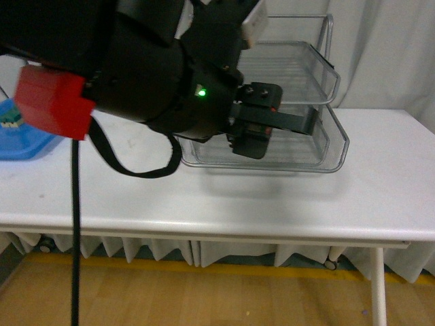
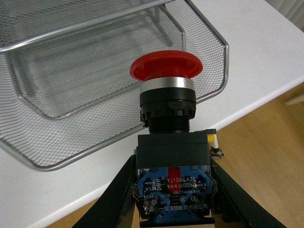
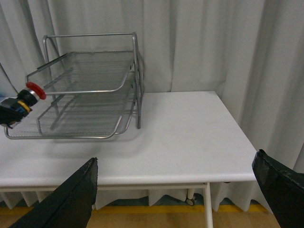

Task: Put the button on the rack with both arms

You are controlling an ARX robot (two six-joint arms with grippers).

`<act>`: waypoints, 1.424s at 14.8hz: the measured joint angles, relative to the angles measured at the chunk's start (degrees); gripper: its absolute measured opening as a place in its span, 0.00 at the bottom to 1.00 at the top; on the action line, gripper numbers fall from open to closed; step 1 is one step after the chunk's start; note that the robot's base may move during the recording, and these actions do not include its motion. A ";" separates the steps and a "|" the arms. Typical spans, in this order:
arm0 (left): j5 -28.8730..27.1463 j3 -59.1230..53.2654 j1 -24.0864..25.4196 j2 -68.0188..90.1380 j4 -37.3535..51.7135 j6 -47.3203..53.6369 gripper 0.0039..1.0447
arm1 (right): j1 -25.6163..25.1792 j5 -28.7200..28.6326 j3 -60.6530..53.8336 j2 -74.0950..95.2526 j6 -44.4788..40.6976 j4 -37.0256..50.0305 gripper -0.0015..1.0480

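Left fingers (image 2: 121, 194) around button (image 2: 167, 109), red cap near rack (image 2: 95, 71) rim

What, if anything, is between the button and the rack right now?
Nothing visible. The left gripper holds the button at the rack's front rim, red cap facing the open tray, with only air between them.

The surface (image 1: 380, 176) right of the rack (image 1: 299, 64) and before it lies open for passage, the rack's stacked mesh tiers leave only shallow gaps, the left end effector (image 2: 173, 199) gripping the button (image 2: 166, 71) fills the space just before a tier's rim, and a curtain (image 1: 387, 47) closes the back
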 joint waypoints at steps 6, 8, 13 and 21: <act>-4.57 19.17 -4.52 16.48 -8.09 2.58 0.35 | 0.00 0.00 0.00 0.00 0.00 0.00 0.94; -5.95 25.03 -4.63 20.85 -11.19 3.19 0.35 | 0.00 0.00 0.00 0.00 0.00 0.02 0.94; -8.07 37.46 -4.22 28.61 -17.97 4.57 0.35 | 0.00 0.00 0.00 0.00 0.00 0.00 0.94; -10.80 53.81 -2.25 39.45 -27.39 4.11 0.35 | 0.00 0.00 0.00 0.00 0.00 0.00 0.94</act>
